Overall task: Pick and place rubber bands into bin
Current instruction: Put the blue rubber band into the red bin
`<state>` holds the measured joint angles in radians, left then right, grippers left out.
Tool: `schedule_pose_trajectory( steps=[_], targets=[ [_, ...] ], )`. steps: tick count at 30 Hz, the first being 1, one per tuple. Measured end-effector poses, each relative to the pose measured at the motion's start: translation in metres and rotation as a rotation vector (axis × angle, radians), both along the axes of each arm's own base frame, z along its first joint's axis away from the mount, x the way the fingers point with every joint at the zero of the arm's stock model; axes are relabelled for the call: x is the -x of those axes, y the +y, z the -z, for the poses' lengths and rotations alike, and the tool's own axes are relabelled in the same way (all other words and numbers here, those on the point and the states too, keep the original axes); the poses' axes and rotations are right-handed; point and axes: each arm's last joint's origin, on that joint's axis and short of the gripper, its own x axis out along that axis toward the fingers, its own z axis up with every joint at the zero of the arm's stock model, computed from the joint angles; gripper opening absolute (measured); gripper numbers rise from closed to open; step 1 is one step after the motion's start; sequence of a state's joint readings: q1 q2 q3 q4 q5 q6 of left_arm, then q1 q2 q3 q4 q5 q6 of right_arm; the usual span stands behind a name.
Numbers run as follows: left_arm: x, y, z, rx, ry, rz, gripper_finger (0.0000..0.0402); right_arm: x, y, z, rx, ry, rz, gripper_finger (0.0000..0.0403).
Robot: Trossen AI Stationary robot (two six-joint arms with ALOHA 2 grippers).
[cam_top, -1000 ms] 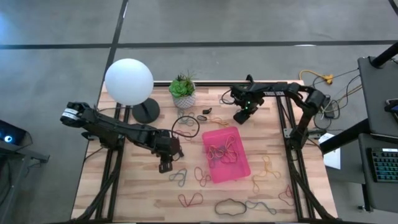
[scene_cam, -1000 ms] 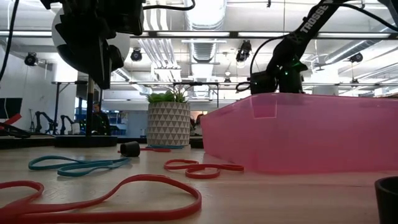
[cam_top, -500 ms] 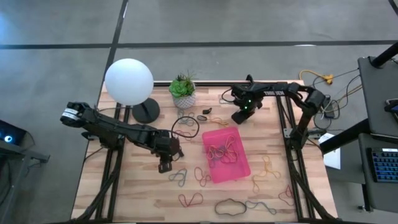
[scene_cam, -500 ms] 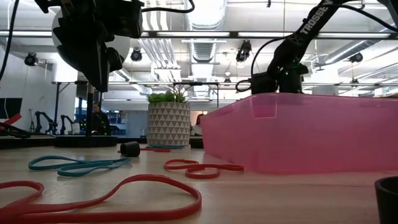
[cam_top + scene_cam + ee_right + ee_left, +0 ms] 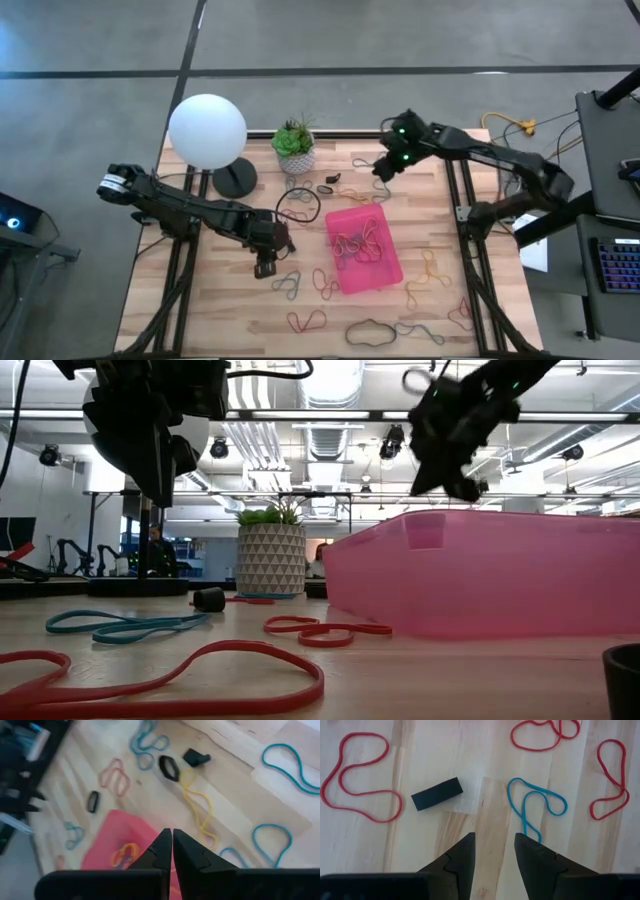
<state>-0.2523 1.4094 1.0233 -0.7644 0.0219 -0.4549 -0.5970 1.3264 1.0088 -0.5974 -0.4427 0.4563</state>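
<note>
The pink bin [image 5: 385,268] stands at mid-table with several red and yellow rubber bands [image 5: 357,243] lying in it. More bands lie flat on the wood: red [image 5: 306,321], blue [image 5: 287,285], yellow [image 5: 428,270], black [image 5: 370,332]. My left gripper [image 5: 265,264] hangs open left of the bin, its fingers [image 5: 492,841] over bare wood between a small black block [image 5: 437,793] and a blue band [image 5: 535,806]. My right gripper [image 5: 384,168] is raised beyond the bin's far edge, shut [image 5: 171,836], with nothing showing between its tips; a yellow band [image 5: 197,805] lies on the table below it.
A white globe lamp [image 5: 207,130] and a potted plant [image 5: 295,148] stand at the table's far left. Small black pieces [image 5: 325,187] lie between the plant and the bin. Blue bands [image 5: 285,760] lie near the far right.
My right gripper has risen well above the bin's rim and drawn a little toward the far edge, its arm stretching out. The left arm has kept still. No band has visibly moved.
</note>
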Motion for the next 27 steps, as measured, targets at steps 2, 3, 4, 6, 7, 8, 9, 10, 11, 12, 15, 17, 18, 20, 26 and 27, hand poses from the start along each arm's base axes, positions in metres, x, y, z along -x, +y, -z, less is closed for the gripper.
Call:
schedule_pose_trajectory(
  steps=[2, 3, 4, 6, 7, 8, 9, 10, 11, 12, 15, 17, 18, 20, 26, 27],
  targets=[
    [0.000, 0.000, 0.000, 0.000, -0.001, 0.000, 0.0122, 0.006, 0.009, -0.010, 0.013, -0.011, 0.002, 0.0008],
    [0.000, 0.000, 0.000, -0.002, -0.001, 0.004, 0.0122, 0.008, 0.013, -0.012, 0.030, 0.006, 0.011, 0.0008],
    [0.000, 0.000, 0.000, -0.006, -0.003, 0.012, 0.0122, 0.010, 0.016, -0.013, 0.054, 0.039, 0.030, 0.0008],
    [0.000, 0.000, 0.000, -0.010, -0.004, 0.020, 0.0122, 0.013, 0.020, -0.008, 0.116, 0.142, 0.069, 0.0008],
    [0.000, 0.000, 0.000, -0.010, -0.004, 0.022, 0.0122, 0.013, 0.020, -0.003, 0.144, 0.200, 0.070, 0.0009],
    [0.000, 0.000, 0.000, -0.010, -0.004, 0.022, 0.0122, 0.013, 0.021, 0.001, 0.161, 0.250, 0.052, 0.0012],
    [0.000, 0.000, 0.000, -0.010, -0.004, 0.022, 0.0122, 0.013, 0.021, 0.006, 0.162, 0.294, 0.028, 0.0017],
    [0.000, 0.000, 0.000, -0.010, -0.004, 0.021, 0.0122, 0.013, 0.021, 0.012, 0.158, 0.336, 0.003, 0.0024],
    [0.000, 0.000, 0.000, -0.010, -0.004, 0.021, 0.0122, 0.011, 0.020, 0.018, 0.146, 0.378, -0.021, 0.0033],
    [0.000, 0.000, 0.000, -0.008, -0.003, 0.017, 0.0122, 0.010, 0.019, 0.025, 0.135, 0.417, -0.041, 0.0044],
    [0.000, 0.000, 0.000, -0.001, 0.000, 0.003, 0.0122, 0.002, 0.014, 0.045, 0.114, 0.499, -0.087, 0.0085],
    [0.000, 0.000, 0.000, 0.005, 0.001, -0.010, 0.0122, -0.003, 0.010, 0.059, 0.109, 0.557, -0.094, 0.0116],
    [0.000, 0.000, 0.000, 0.005, 0.001, -0.010, 0.0122, -0.005, 0.008, 0.066, 0.105, 0.592, -0.084, 0.0131],
    [0.000, 0.000, 0.000, 0.010, 0.003, -0.021, 0.0122, -0.009, 0.004, 0.080, 0.112, 0.663, -0.069, 0.0158],
    [0.000, 0.000, 0.000, 0.015, 0.004, -0.033, 0.0122, -0.018, -0.002, 0.107, 0.094, 0.759, -0.082, 0.0196],
    [0.000, 0.000, 0.000, 0.015, 0.005, -0.032, 0.0122, -0.019, -0.002, 0.110, 0.095, 0.757, -0.082, 0.0197]
  ],
)
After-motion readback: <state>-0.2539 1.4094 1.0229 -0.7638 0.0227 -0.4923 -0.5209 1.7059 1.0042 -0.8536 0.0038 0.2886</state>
